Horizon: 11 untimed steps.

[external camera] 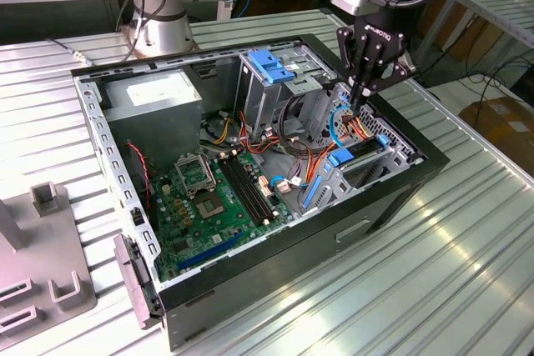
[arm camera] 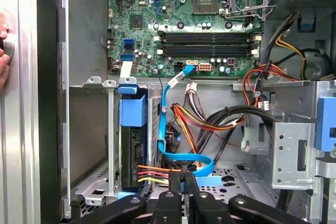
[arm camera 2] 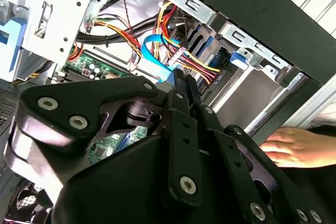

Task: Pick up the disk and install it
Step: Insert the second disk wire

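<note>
The disk [external camera: 364, 149] stands on edge in the bay at the open computer case's [external camera: 275, 248] front corner, on the exterior view's right, with blue rails at its ends. In the first wrist view the disk [arm camera: 135, 148] shows a dark edge under a blue rail, and red, yellow and orange wires run to it. My gripper [external camera: 355, 106] hangs just above and behind the bay, its fingers pressed together. In both wrist views the fingertips [arm camera: 176, 184] sit at the flat blue data cable [arm camera 2: 157, 51] beside the disk. Whether they pinch it I cannot tell.
The case also holds a green motherboard [external camera: 217, 198], a grey power supply [external camera: 158, 93] and a blue-handled drive cage [external camera: 271, 64]. Wire bundles [arm camera: 210, 121] cross beside the bay. A person's hand [arm camera 2: 294, 148] rests on the table outside the case. A grey fixture [external camera: 42, 248] stands at the exterior view's left.
</note>
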Each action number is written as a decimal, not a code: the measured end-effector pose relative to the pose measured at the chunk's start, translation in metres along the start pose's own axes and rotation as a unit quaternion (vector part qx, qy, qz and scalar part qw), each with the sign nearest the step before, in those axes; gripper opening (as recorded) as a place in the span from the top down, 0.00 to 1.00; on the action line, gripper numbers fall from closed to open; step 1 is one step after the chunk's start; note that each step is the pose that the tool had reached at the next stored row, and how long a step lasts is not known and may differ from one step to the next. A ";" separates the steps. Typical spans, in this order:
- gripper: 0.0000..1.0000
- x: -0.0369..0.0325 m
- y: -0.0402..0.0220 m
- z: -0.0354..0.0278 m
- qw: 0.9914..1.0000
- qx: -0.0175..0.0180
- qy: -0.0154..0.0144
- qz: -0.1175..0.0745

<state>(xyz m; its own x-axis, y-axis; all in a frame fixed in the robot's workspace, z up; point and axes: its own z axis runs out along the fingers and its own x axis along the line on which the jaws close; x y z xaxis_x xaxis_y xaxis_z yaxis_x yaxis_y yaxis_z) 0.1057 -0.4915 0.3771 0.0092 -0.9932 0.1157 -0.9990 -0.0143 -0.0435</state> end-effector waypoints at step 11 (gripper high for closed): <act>0.82 -0.0011 0.0004 0.0096 1.000 0.000 0.026 -0.001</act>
<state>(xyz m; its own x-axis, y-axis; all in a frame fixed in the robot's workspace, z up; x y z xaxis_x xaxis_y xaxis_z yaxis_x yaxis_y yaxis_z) 0.1057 -0.4915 0.3674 0.0091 -0.9859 0.1669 -0.9989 -0.0166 -0.0435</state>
